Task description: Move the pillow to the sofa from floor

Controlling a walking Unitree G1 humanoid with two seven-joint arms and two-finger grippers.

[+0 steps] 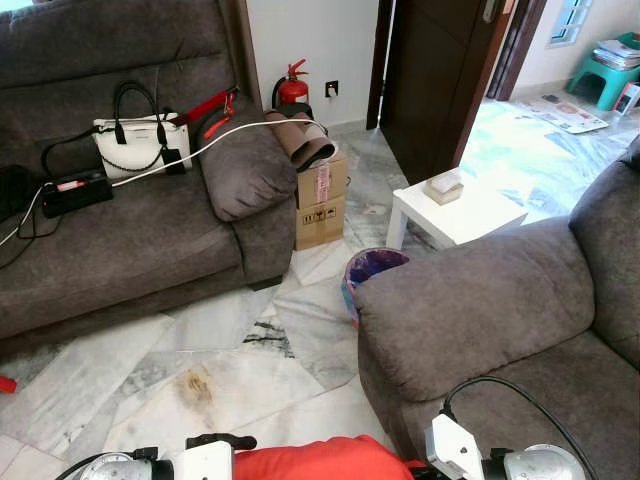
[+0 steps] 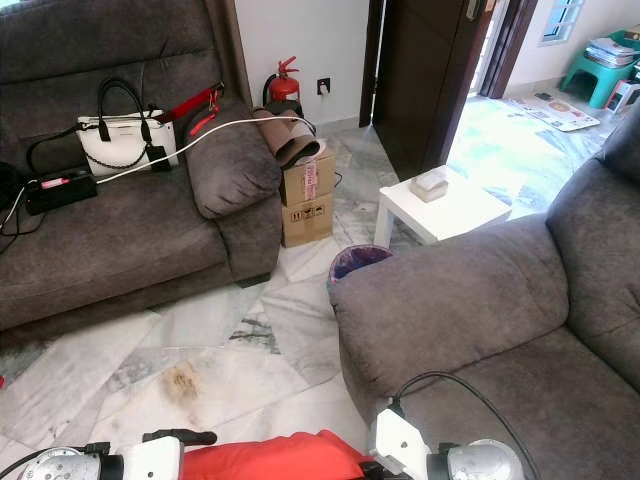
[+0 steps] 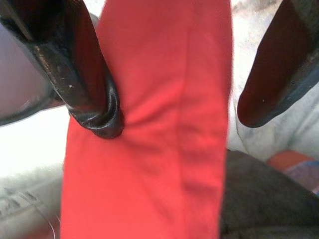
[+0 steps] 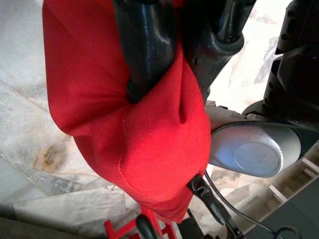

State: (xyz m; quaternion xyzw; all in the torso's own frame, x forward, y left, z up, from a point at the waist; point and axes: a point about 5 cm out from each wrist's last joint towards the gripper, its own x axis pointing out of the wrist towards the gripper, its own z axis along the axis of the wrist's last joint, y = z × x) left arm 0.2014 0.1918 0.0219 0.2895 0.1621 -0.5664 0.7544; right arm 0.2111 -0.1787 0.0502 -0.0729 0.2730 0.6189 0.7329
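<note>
- Big grey sofa across the floor from the red pillow, and a second grey sofa right beside the pillow, on the robot's right.
- Held up off the marble floor, that pillow, low and close in front of the robot, between the two arms.
- Looks soft and light; folds and dents where pinched, so likely to sag and flop. Best held by a thick bunch of cloth, not a thin edge.
- Left gripper spread around the pillow, one finger pressing a dent in the cloth, the other finger off to the side and not touching.
- Right gripper squeezed tight on a fold of the pillow.
- On the far sofa, well away from the pillow: a white handbag, a black power strip and a white cable. Not much free room there.
- Past the near sofa's arm from the pillow: a small bin, a white side table, a cardboard box.
- Near sofa seat bare and closest; nothing in the way.
</note>
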